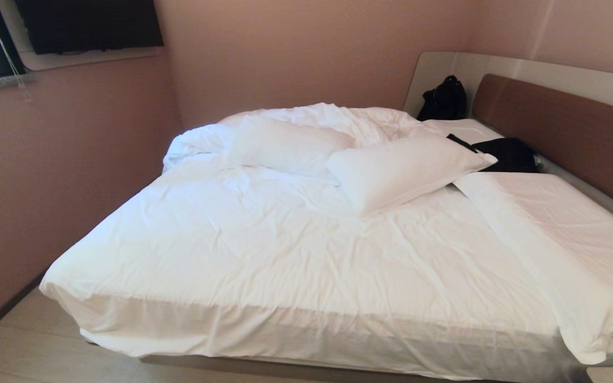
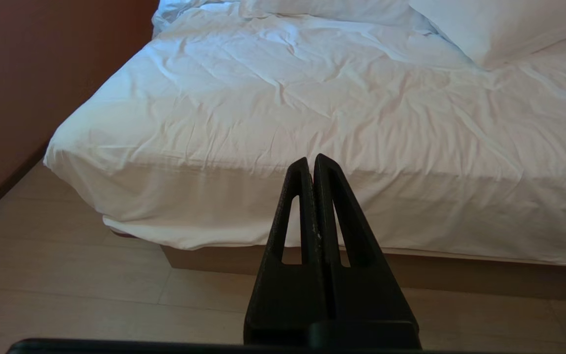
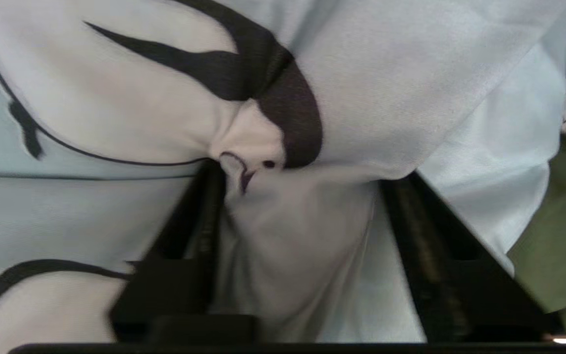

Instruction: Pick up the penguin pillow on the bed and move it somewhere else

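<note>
R gripper [image 3: 302, 206]: jaws apart, pillow [image 3: 386, 88] fabric bunched between, we judge letting go | pillow off bed [image 1: 285, 255], outside head view | L gripper [image 2: 311, 164]: fingers together, empty, parked near bed edge

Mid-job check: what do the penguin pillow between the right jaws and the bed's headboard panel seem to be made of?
Penguin pillow: soft woven fabric, probably polyester or cotton, matte pale blue with black-and-white print; it bunches into folds between the jaws of the right gripper. Headboard panel: brown, smooth and matte, possibly padded leatherette or fabric; no grain or stitching shows, so I can't say which. Its surrounding frame looks like a smooth beige board.
</note>
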Controlling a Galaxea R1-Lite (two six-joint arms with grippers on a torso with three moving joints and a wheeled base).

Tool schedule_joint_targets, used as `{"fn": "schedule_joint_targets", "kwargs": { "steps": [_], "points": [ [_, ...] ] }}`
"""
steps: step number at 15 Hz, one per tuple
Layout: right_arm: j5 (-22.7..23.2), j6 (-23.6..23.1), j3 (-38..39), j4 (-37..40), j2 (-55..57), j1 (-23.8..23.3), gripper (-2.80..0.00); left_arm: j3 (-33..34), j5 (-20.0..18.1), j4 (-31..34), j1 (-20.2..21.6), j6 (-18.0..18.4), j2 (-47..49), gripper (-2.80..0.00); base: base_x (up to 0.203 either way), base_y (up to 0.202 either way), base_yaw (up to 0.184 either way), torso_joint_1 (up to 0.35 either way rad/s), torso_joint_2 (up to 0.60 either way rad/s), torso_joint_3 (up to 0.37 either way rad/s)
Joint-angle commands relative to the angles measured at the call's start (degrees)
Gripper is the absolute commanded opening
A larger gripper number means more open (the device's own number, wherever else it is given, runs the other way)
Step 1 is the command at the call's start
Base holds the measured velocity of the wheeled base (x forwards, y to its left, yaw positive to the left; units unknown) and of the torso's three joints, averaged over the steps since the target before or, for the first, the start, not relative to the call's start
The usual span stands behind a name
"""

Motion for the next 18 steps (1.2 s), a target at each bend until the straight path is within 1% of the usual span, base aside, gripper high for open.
{"fn": "schedule_joint_targets", "kwargs": {
  "steps": [1, 2, 4, 8, 9, 12, 13, 14, 15, 16, 17, 18],
  "points": [
    [0.4, -0.2, 1.6, -0.1, -2.5, -0.2, 0.00, 0.0, 0.0, 0.0, 0.0, 0.0, 0.0, -2.80, 0.000, 0.000, 0.000, 0.000, 0.00, 0.000],
    [1.2, -0.2, 3.3, 0.0, -5.2, -0.4, 0.00, 0.0, 0.0, 0.0, 0.0, 0.0, 0.0, -2.80, 0.000, 0.000, 0.000, 0.000, 0.00, 0.000],
    [4.9, -0.2, 7.3, 0.1, -11.2, -0.6, 0.00, 0.0, 0.0, 0.0, 0.0, 0.0, 0.0, -2.80, 0.000, 0.000, 0.000, 0.000, 0.00, 0.000],
    [9.3, -0.1, 13.8, -0.1, -21.2, -0.6, 0.00, 0.0, 0.0, 0.0, 0.0, 0.0, 0.0, -2.80, 0.000, 0.000, 0.000, 0.000, 0.00, 0.000],
    [10.9, 0.0, 14.9, -0.1, -24.2, -0.6, -2.80, 0.0, 0.0, 0.0, 0.0, 0.0, 0.0, -2.80, 0.000, 0.000, 0.000, 0.000, 0.00, 0.000],
    [14.7, 0.6, 17.1, 0.2, -32.7, -0.1, -2.80, 0.0, 0.0, 0.0, 0.0, 0.0, 0.0, -2.80, 0.000, 0.000, 0.000, 0.000, 0.00, 0.000],
    [15.6, 1.2, 17.6, 0.5, -35.7, 1.5, -2.80, 0.0, 0.0, 0.0, 0.0, 0.0, 0.0, -2.80, 0.000, 0.000, 0.000, 0.000, 0.00, 0.000],
    [16.4, 2.4, 17.8, 0.9, -38.9, 4.2, -2.80, 0.0, 0.0, 0.0, 0.0, 0.0, 0.0, -2.80, 0.000, 0.000, 0.000, 0.000, 0.00, 0.000],
    [16.7, 4.6, 17.9, 1.7, -41.9, 8.8, -2.80, 0.0, 0.0, 0.0, 0.0, 0.0, 0.0, -2.80, 0.000, 0.000, 0.000, 0.000, 0.00, 0.000],
    [16.5, 7.7, 17.7, 2.6, -44.4, 13.8, -2.80, 0.0, 0.0, 0.0, 0.0, 0.0, 0.0, -2.80, 0.000, 0.000, 0.000, 0.000, 0.00, 0.000],
    [15.4, 11.3, 17.6, 3.6, -47.3, 19.1, -2.80, 0.0, 0.0, 0.0, 0.0, 0.0, 0.0, -2.80, 0.000, 0.000, 0.000, 0.000, 0.00, 0.000],
    [12.6, 15.4, 17.6, 4.8, -50.9, 25.5, -2.80, 0.0, 0.0, 0.0, 0.0, 0.0, 0.0, -2.80, 0.000, 0.000, 0.000, 0.000, 0.00, 0.000]
  ]
}}
